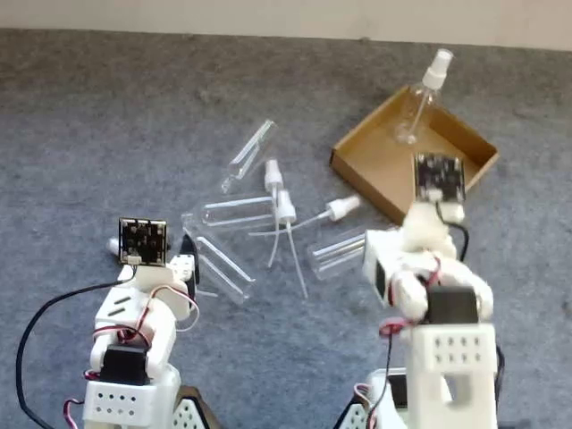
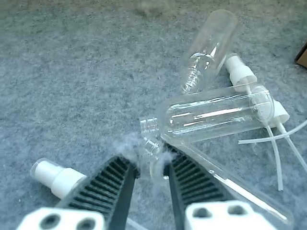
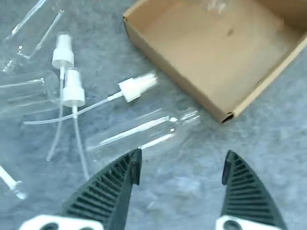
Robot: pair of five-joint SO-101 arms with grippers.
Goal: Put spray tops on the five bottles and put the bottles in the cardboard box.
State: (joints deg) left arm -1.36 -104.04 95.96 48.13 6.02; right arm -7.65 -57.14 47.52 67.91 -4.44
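3 loose spray tops (image 1: 285,207) lie in the middle of the carpet (image 1: 107,116), and their thin tubes cross each other. They sit between the bottles on the left and the right bottle (image 3: 144,132). A 4th top (image 2: 55,176) lies just beside the left gripper (image 2: 151,163). The middle bottle (image 2: 216,114) lies just past that gripper, very close to the slanted bottle (image 2: 240,191).

The left gripper's jaws are closed just short of the neck of the slanted bottle. The right gripper (image 3: 183,155) hangs over the carpet with its jaws part open and nothing in them. The right bottle lies just in front of it.

The slanted bottle lies flat. Its mouth is at the left gripper and its body runs away at a slant. The middle bottle lies side to side in the high view, with its mouth to the left. The far bottle (image 1: 250,154) also lies at a slant, with its neck toward the left arm. The right bottle's mouth points at the near corner of the box (image 1: 362,186). The capped bottle (image 1: 418,107) is in the box. It leans on the far rim, and its top sticks out past it.

The carpet is gray and fuzzy. A pale wall (image 1: 286,13) runs along its far edge.
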